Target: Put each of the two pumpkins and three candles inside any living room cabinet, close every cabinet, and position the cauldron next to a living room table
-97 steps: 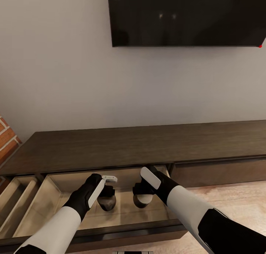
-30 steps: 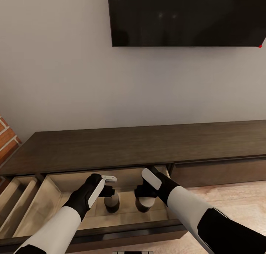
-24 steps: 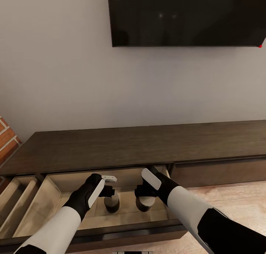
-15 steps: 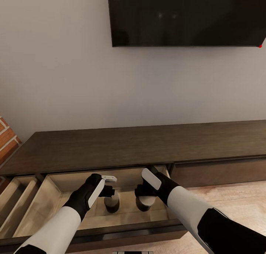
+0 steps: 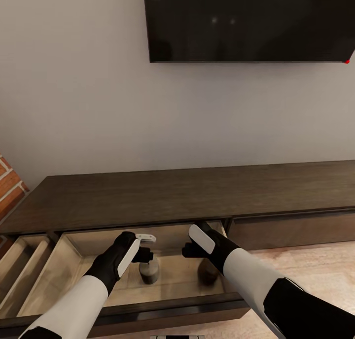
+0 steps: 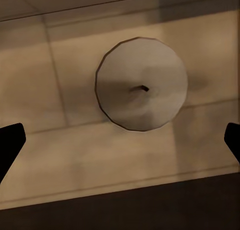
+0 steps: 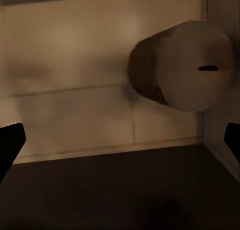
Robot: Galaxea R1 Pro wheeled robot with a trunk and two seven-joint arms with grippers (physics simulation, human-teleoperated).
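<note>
Two candles inside the open drawer point(image 5: 69, 265) of the cabinet point(image 5: 162, 193), both on its pale floor. Left candle point(image 5: 149, 271) standing upright about midway between the drawer's side walls, seen from straight above in the left wrist view point(image 6: 142, 84) with a small dark wick at the centre of its round top. Right candle point(image 5: 208, 271) standing upright close to the drawer's right wall, partly hidden behind the right forearm in the head view; in the right wrist view point(image 7: 187, 65) seen at an angle from above in the corner, flat top with the wick turned toward the camera (touching the wall or only just beside it, hard to say in this dim light).

Left gripper point(image 5: 143, 248) hanging directly above the left candle, fingers spread wide, nothing between them; only the two dark fingertips point(image 6: 10, 145) at the picture's edges in the wrist view, well apart from the candle. Right gripper point(image 5: 193, 250) likewise released, above the drawer's right part, dark fingertips point(image 7: 11, 142) far apart and grasping nothing.

Drawer pulled out toward the robot, dark front edge nearest. Another open compartment point(image 5: 22, 260) at the cabinet's left end. Behind: white wall point(image 5: 74, 83), black TV point(image 5: 251, 21), a bit of red brick point(image 5: 9, 184) at the left, light wood floor point(image 5: 315, 260) at the right.
</note>
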